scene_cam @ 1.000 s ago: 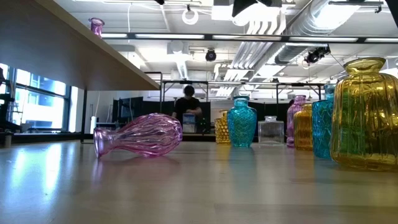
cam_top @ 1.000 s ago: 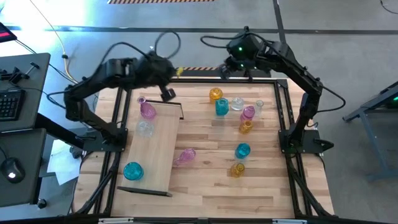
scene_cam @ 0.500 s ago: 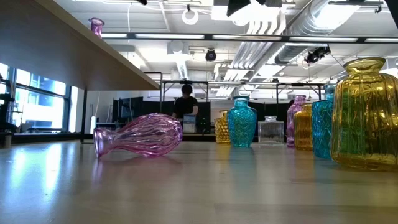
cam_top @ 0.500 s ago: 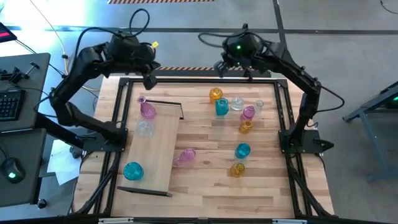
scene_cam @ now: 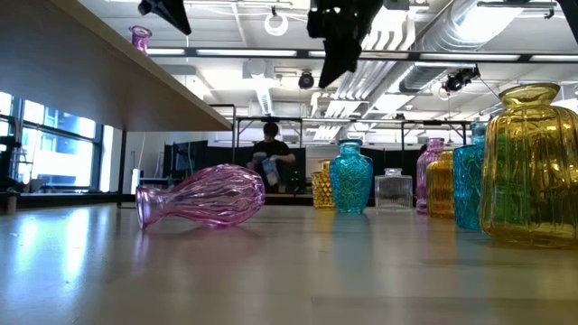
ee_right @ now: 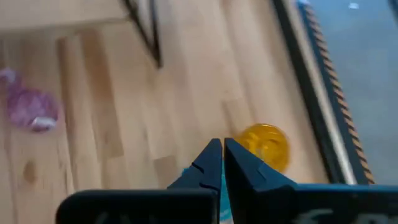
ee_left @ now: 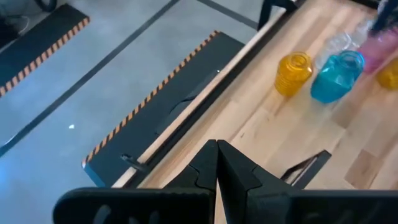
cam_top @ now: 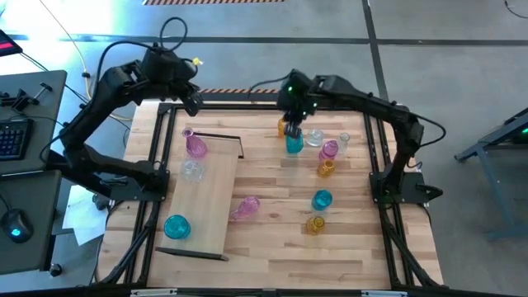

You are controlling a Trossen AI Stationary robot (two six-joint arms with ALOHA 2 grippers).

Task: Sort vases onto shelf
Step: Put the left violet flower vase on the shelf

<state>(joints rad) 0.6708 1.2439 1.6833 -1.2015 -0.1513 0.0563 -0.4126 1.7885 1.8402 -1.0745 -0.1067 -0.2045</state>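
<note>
Right tool reaching for a vase

Clenched, empty right tool [cam_top: 290, 124] hovers above the round amber-yellow glass vase [cam_top: 285, 126] at twelve o'clock; it must unclench first. Clenched left tool [cam_top: 191, 106] waits beyond the light-wood shelf [cam_top: 206, 194].

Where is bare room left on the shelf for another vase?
The shelf is bare through its middle, between the clear vase and the teal vase. Its far end is crowded: a pink vase stands by the clear one. A toppled pink vase lies at its right edge.
</note>
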